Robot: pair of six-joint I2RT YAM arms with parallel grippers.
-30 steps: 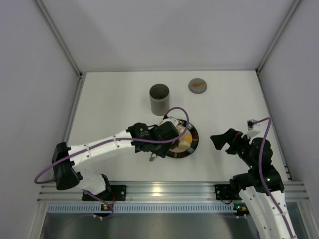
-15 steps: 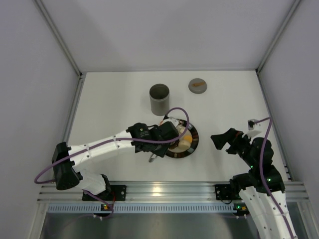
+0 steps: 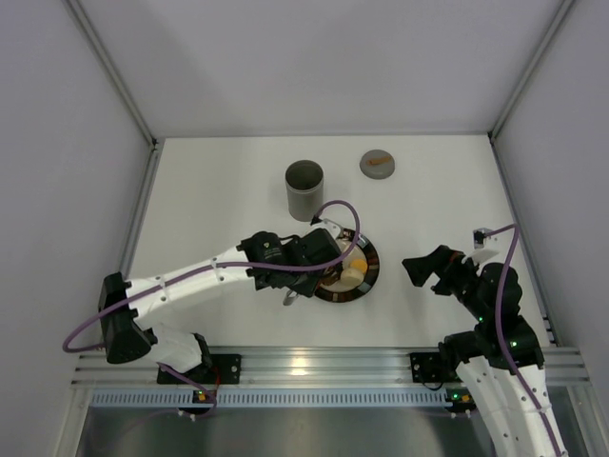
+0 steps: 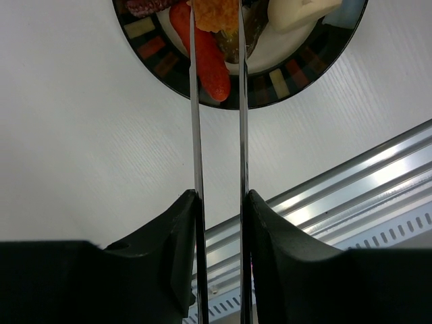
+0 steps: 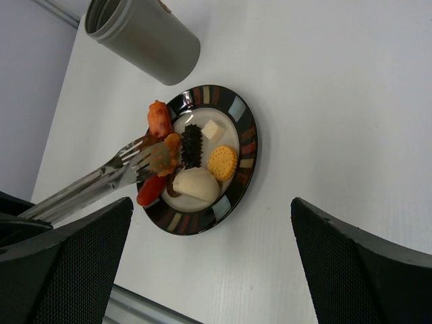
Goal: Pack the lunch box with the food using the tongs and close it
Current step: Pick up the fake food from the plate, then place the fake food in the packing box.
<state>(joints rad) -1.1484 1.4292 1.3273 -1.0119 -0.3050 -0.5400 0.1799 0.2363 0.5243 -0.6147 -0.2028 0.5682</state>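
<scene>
- Clamping the tongs (image 4: 196,135) between its fingers, the left gripper (image 4: 219,202) sits at the near-left edge of the plate (image 4: 270,88).
- The tong tips pinch an orange piece of food (image 4: 214,13) over the plate.
- Behind the plate stands the lunch box (image 3: 304,188), apart from the left gripper.
- Off to the right, the right gripper (image 3: 419,269) hangs wide open.

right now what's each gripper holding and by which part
The left gripper clamps the tongs by both arms near the handle end; the right gripper is open, holding nothing.
</scene>
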